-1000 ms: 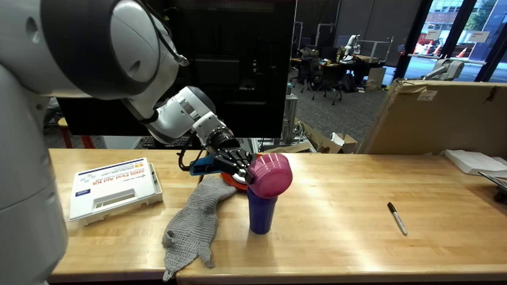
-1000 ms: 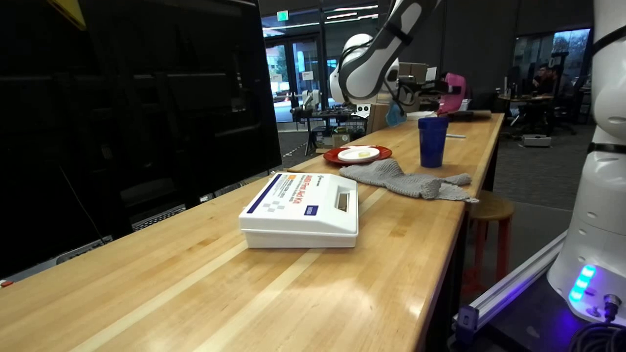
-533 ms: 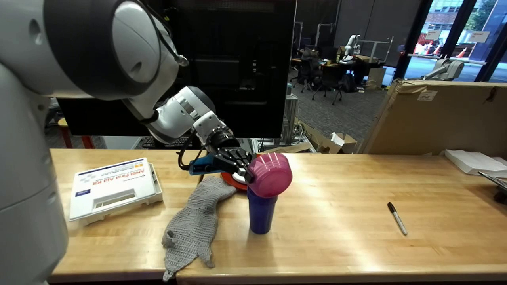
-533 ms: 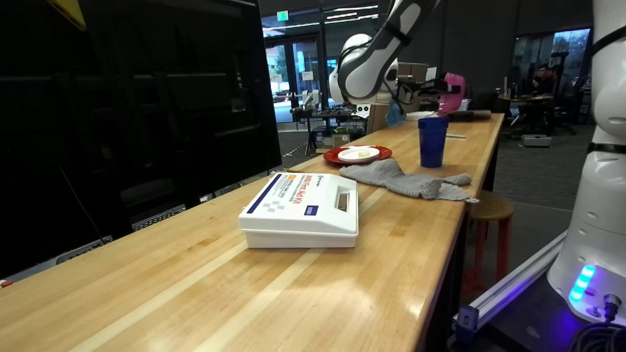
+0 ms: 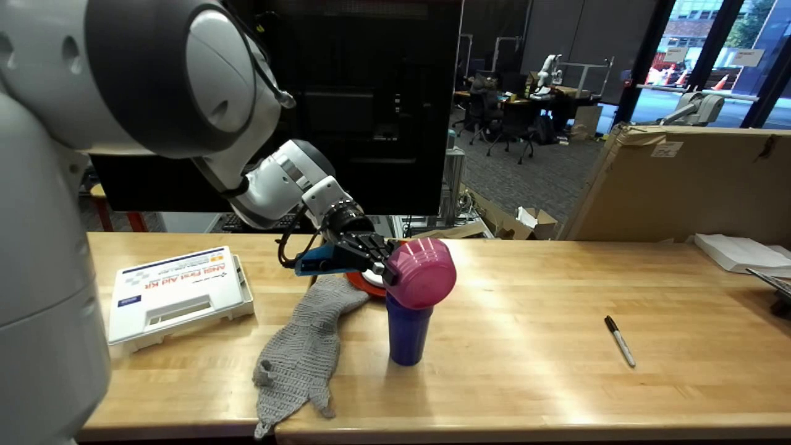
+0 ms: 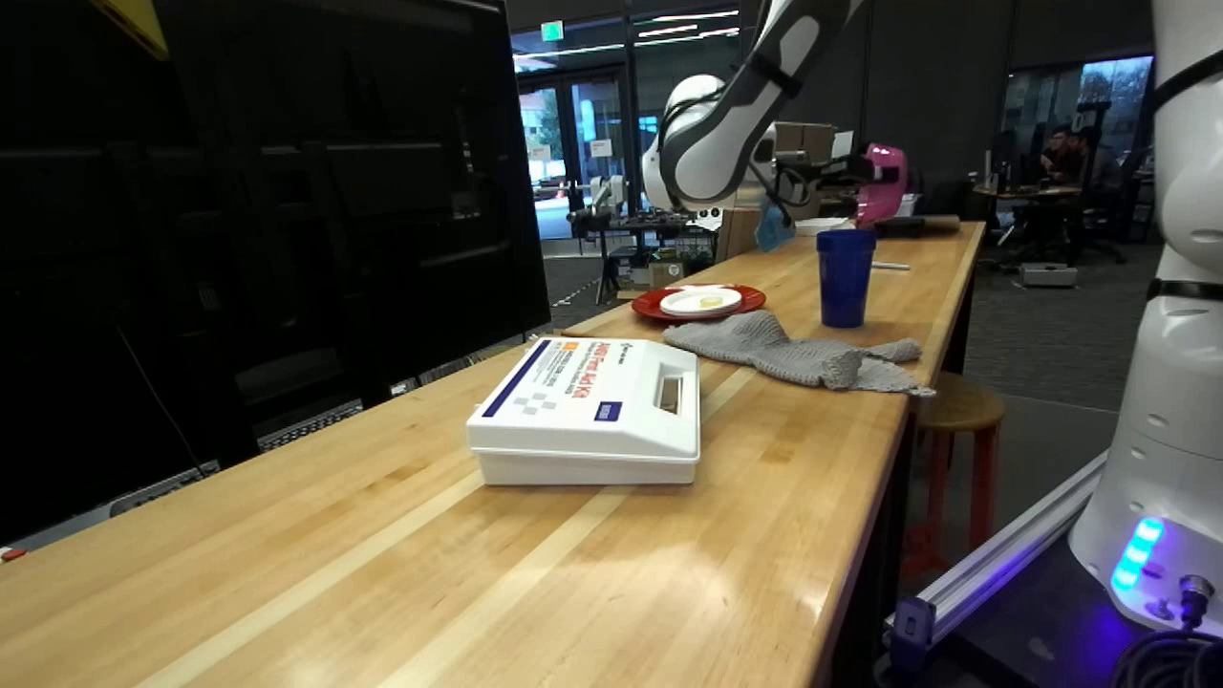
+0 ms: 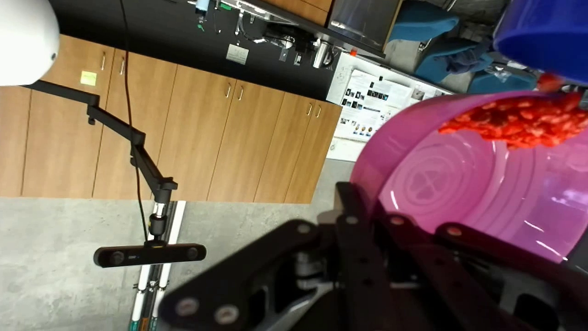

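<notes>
Pink bowl [image 5: 423, 273], tipped: we see the fingers [image 5: 389, 275] clamped on its rim, red bits [image 7: 523, 122] inside. In both exterior views we mark a blue cup [image 5: 409, 337] upright below the fingers, grey cloth [image 5: 306, 352] also lower, marker pen [image 5: 620, 341] well apart from them.

In an exterior view the camera looks down across the counter [image 5: 525, 371] from beside the arm [image 5: 222, 74], facing a black panel [image 5: 371, 93]; in an exterior view, lengthwise along it, the first aid kit [image 6: 583, 420] nearest. Both share the blue cup [image 6: 846, 282] and gray cloth [image 6: 783, 354]. The wrist view, upside down, peers closely past the gripper [image 7: 363, 202] into the pink bowl [image 7: 432, 179].
</notes>
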{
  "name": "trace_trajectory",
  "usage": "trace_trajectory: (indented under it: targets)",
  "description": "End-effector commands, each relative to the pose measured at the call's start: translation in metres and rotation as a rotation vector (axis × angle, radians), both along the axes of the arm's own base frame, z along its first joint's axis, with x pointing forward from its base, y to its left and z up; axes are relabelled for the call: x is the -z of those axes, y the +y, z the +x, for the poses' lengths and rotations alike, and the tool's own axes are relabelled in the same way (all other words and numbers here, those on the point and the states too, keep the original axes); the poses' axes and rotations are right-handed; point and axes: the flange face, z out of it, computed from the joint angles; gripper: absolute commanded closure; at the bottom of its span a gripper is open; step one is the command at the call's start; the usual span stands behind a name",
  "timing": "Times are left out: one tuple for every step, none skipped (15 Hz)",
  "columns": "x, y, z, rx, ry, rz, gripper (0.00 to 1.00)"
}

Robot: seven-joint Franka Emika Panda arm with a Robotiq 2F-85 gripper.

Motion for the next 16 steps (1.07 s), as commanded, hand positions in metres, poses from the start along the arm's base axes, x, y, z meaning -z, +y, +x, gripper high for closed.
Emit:
trace_trajectory:
  targets:
    - [-0.0052,0.0044,0.0018,-0.017,0.034,-0.025,0.99]
    - [-0.0041,0.0047,0.0016,-0.019,0.041,-0.026,0.99]
    - [-0.0036,0.0050,0.0016,-0.022,0.048,-0.028,0.99]
    - [-0.0033,0.0054,0.0016,-0.025,0.052,-0.030,0.99]
    - [-0.0030,0.0058,0.0022,-0.028,0.058,-0.035,0.99]
    - [-0.0029,0.0063,0.0024,-0.031,0.063,-0.038,0.99]
    - [-0.0026,0.0065,0.0026,-0.036,0.069,-0.040,0.99]
    - [-0.0027,0.0068,0.0028,-0.039,0.074,-0.044,0.99]
    - [-0.0029,0.0068,0.0025,-0.041,0.079,-0.047,0.99]
    - [-0.0028,0.0066,0.0024,-0.043,0.082,-0.049,0.99]
    - [-0.0031,0.0066,0.0024,-0.043,0.086,-0.050,0.99]
    - [-0.0030,0.0064,0.0023,-0.045,0.089,-0.051,0.99]
    - [-0.0029,0.0063,0.0021,-0.045,0.093,-0.052,0.99]
    - [-0.0026,0.0061,0.0014,-0.043,0.097,-0.053,0.99]
    - [-0.0023,0.0061,0.0009,-0.042,0.099,-0.054,0.99]
    - [-0.0019,0.0064,0.0005,-0.042,0.104,-0.052,0.99]
